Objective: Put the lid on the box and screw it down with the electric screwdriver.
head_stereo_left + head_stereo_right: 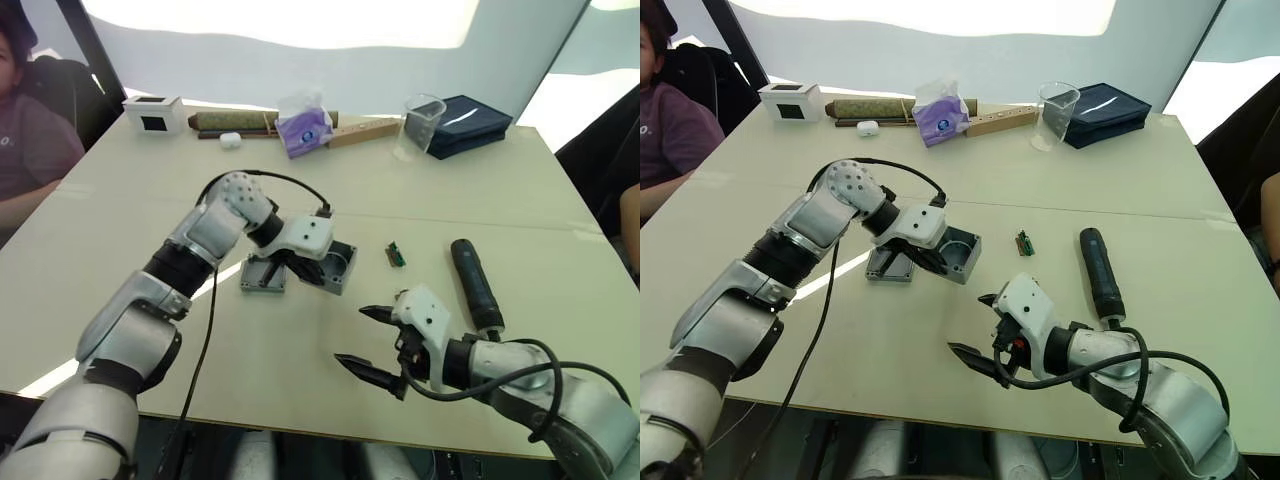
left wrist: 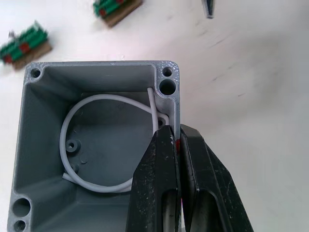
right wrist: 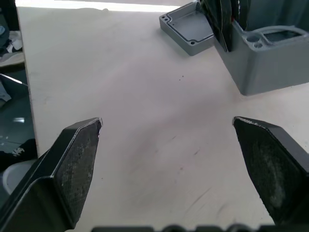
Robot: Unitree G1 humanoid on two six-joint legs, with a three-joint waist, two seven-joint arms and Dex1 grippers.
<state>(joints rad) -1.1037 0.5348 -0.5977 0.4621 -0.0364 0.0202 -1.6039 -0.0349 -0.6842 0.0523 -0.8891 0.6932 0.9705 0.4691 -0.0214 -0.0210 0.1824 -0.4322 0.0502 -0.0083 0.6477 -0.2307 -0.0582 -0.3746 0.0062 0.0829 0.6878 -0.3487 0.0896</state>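
Note:
The grey box stands open-topped at the table's middle, with a thin white ring lying inside it. My left gripper is shut on the box's near wall, one finger inside and one outside, a red mark showing between the fingers. Just left of the box, the grey lid lies flat on the table. Further right lies the black electric screwdriver, untouched. My right gripper hovers open over bare table in front of the box, holding nothing.
A small green strip lies between box and screwdriver. Along the far edge stand a white box with a black window, a purple tissue pack, a clear beaker and a dark blue case. A person sits far left.

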